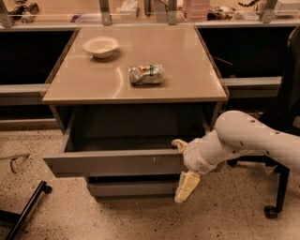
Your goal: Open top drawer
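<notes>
The top drawer (112,162) is found pulled out, its front extending left from the gripper (183,165). The fingers (186,187) are held spread, one above that front's edge, one below.

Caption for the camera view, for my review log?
Wide grey top drawer stands pulled open; cream two-finger gripper at its front's right end; white bowl and crushed can on the tan tabletop.

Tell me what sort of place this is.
Probably an office or lab: a grey drawer cabinet with its top drawer pulled out, a wheeled chair at right, cluttered benches behind. The gripper sits at the drawer's right end.
</notes>
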`<state>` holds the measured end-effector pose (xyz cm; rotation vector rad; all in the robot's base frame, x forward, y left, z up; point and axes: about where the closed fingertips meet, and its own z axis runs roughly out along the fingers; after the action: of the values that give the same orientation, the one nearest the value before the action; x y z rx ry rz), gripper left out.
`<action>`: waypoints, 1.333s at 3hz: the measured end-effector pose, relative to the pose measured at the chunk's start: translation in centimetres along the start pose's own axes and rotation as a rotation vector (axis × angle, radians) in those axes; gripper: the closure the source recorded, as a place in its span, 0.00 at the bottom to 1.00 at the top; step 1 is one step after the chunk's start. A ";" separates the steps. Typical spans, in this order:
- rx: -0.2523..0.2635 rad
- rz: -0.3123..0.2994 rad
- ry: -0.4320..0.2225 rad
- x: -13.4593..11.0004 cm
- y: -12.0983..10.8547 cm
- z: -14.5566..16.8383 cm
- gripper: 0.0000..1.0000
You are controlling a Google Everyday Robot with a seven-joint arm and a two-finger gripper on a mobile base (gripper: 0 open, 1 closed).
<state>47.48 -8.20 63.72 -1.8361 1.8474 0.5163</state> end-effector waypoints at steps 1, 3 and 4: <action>0.000 0.000 0.000 -0.2 0.1 -0.3 0.00; 0.003 0.001 0.022 -0.9 4.8 -0.1 0.00; 0.003 0.001 0.022 -0.9 4.8 -0.1 0.00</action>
<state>42.68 -7.39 64.06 -1.8460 1.8631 0.4950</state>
